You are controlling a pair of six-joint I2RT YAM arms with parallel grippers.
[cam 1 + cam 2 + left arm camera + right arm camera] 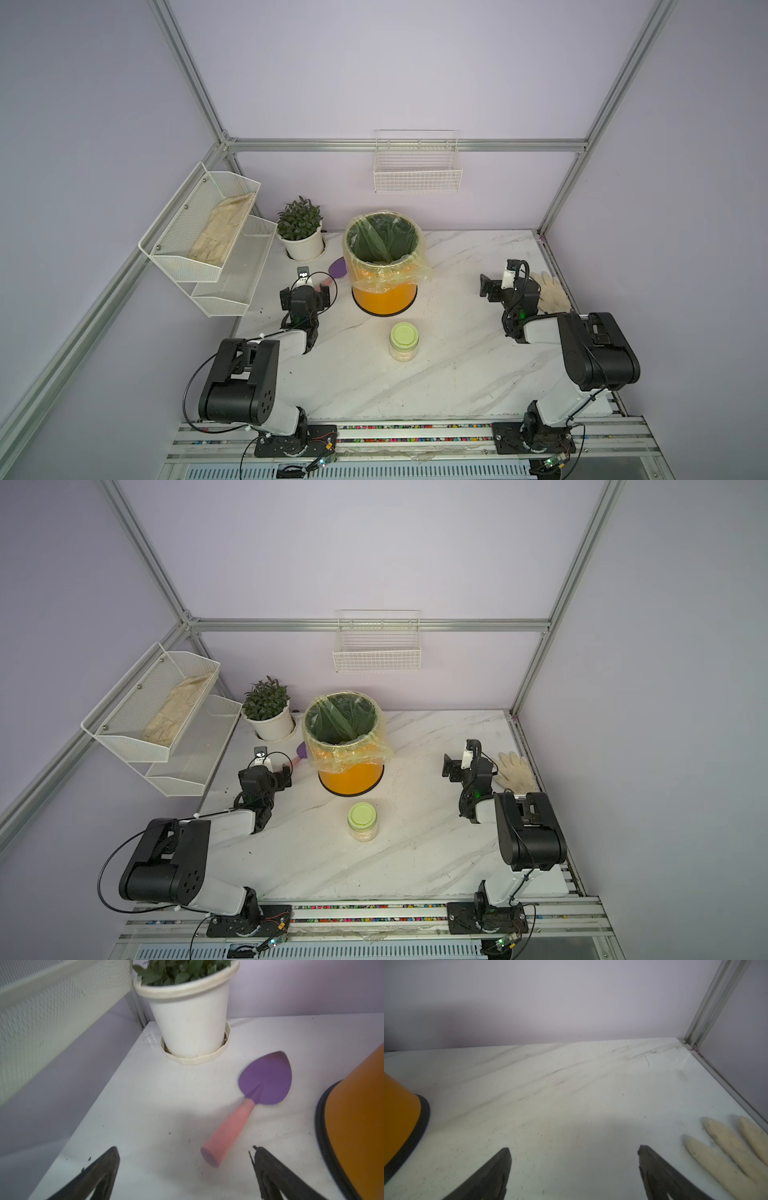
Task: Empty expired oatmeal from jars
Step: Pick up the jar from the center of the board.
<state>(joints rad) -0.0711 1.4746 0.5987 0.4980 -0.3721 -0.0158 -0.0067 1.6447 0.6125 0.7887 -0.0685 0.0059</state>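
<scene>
Left gripper (185, 1148) and right gripper (574, 1149): jaws apart, empty. Jar (403, 347) stands lidded near bin (384, 291). Advise bracing glass low, then twisting lid (403, 333) squarely.

The glossy white marble-look bench (457, 374) bears a clear glass-like jar (404, 352) with smooth pale green lid (404, 335), a crinkled yellow plastic bin liner (417, 274) and a rough cream knit glove (550, 291).

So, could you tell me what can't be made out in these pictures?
Jar: far side, top views; lid covers it.
Trowel: handle, top views; mostly behind the left arm.
Glove: cuff, right wrist view; cut off by the edge.
Bin: bottom, top views; too dim under the liner.
</scene>
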